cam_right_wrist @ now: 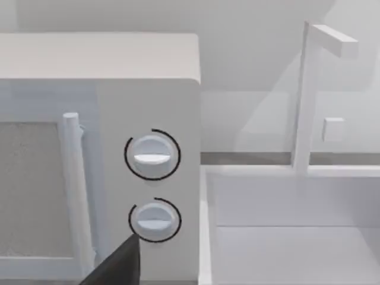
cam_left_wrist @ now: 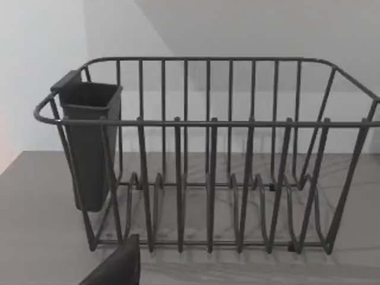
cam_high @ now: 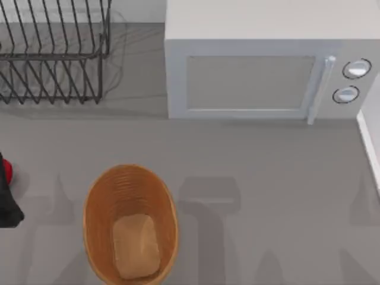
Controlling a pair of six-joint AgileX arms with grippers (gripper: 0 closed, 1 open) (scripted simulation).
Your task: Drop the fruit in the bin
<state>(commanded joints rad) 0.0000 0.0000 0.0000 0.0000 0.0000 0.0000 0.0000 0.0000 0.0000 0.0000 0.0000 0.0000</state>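
Apple [cam_high: 6, 171] at table's left edge, below left tool [cam_high: 8, 202], beside basket [cam_high: 95, 208].

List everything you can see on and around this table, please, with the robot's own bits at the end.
apple: one, glossy red, at the table's far left edge, partly hidden by a dark robot part.
wicker basket: one, orange-brown with a tan bottom, front left of centre, nothing inside.
dish rack: one, black wire, back left corner.
cutlery cup: one, dark grey, hung on one end of the rack.
microwave: one, white, two round knobs, back centre to right, door closed.
sink: one, white, with a tap, beside the microwave.
table: one, grey.
left arm: one, black, at the far left edge by the apple.
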